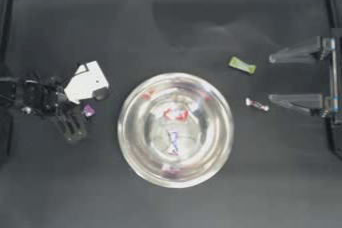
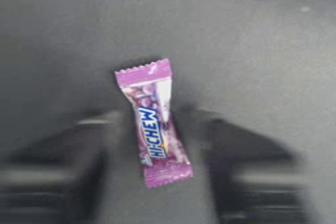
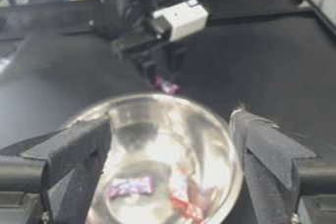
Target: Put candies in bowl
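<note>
The silver bowl (image 1: 137,137) sits mid-table with a red candy (image 1: 175,115) and a purple candy (image 1: 173,142) inside; the right wrist view shows that purple candy (image 3: 131,186) and red candy (image 3: 187,208) in the bowl (image 3: 216,134). My left gripper (image 1: 87,110) is open left of the bowl, its jaws on either side of a magenta-purple candy (image 1: 88,110) lying on the table. In the left wrist view this candy (image 2: 154,122) lies between the jaws of the left gripper (image 2: 157,120) without touching them. A lime green candy (image 1: 242,65) and a red-white candy (image 1: 256,104) lie right of the bowl. My right gripper (image 1: 270,80) is parked open at the right edge.
The left arm's white wrist camera (image 1: 87,82) sits over the left gripper and shows across the bowl in the right wrist view as the white wrist camera (image 3: 181,19). The dark table (image 1: 174,17) is bordered by a frame along the back and sides.
</note>
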Controlling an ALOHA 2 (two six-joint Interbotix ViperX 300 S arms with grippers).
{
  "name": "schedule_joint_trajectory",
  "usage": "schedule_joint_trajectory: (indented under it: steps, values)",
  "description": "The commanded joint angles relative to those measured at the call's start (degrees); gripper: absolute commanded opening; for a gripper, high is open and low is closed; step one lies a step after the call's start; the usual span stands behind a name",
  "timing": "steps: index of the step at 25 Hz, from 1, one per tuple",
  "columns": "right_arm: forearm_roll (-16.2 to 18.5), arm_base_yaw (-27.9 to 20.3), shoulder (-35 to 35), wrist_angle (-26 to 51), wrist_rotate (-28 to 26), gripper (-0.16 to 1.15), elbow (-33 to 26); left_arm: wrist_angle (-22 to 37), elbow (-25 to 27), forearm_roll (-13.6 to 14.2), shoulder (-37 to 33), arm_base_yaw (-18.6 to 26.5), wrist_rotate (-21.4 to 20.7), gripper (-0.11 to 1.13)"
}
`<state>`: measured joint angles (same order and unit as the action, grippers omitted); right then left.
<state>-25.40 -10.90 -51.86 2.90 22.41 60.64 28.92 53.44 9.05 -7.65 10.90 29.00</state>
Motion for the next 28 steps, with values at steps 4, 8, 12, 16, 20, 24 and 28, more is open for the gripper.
schedule_joint_trajectory:
  steps: [4, 8, 12, 16, 20, 24, 28]
  values:
    - [-0.2, 0.1, 0.1, -0.4, 0.0, 1.0, -0.7, 0.4, -1.1, -0.1, -0.6, -0.8, -0.2, 0.46]
    - [-0.2, 0.1, -0.1, -0.4, 0.0, 1.0, -0.6, 1.1, -1.2, 0.0, -0.9, -1.0, -0.2, 0.44]
    - [-0.1, 0.3, -0.1, -0.4, 0.0, 1.0, -0.7, 1.6, -1.8, 0.2, -2.8, -1.1, -0.4, 0.44]
    - [-0.2, 0.4, -0.1, -0.5, 0.0, 1.0, -0.7, 5.6, -3.6, 2.2, -7.1, -1.1, -0.5, 0.44]
    - [-0.2, 0.8, -0.1, -0.9, -0.1, 1.0, -0.6, 8.3, -7.0, 4.6, -12.8, -1.1, -1.0, 0.44]
    - [-0.2, 1.0, -0.1, -1.1, -0.1, 1.0, -0.6, 8.9, -10.7, 4.8, -17.4, -1.1, -3.6, 0.44]
    - [-0.2, 1.0, -0.1, -1.5, -0.1, 1.0, -0.6, 8.5, -14.8, 4.7, -17.3, -1.1, -6.3, 0.44]
